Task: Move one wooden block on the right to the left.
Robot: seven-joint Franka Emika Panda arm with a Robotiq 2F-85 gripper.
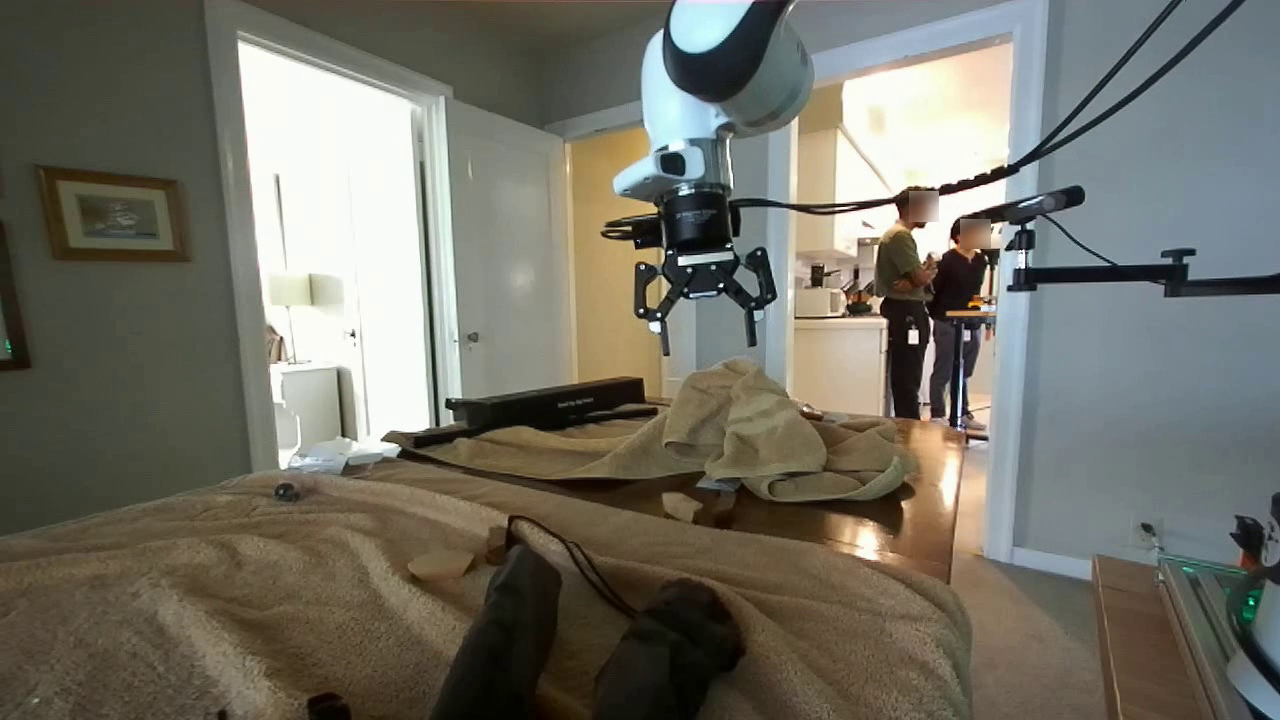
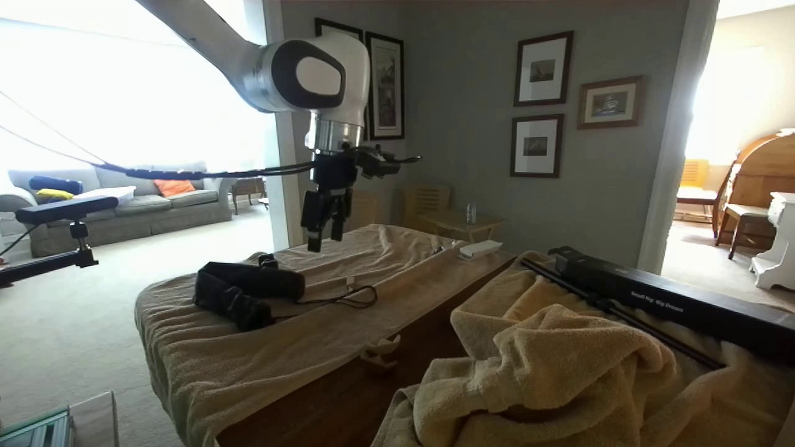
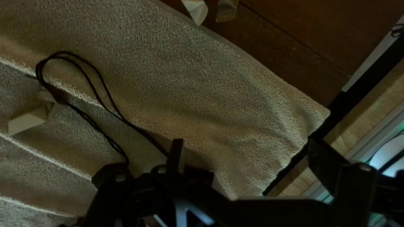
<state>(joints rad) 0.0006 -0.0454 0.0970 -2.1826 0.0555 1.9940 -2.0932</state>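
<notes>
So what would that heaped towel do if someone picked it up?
The heaped towel would probably flop, since it lies in soft, rounded folds. Its fuzzy-looking surface suggests it shouldn't be very slippery. Nothing rigid shows in it, so it seems unlikely to break.

Glossy wood is seen on the surface (image 1: 935, 480), rough, matt pile on the cloth (image 3: 189, 88), smooth wood on one block (image 3: 27, 121), polished metal at the wrist (image 2: 335, 134).
</notes>
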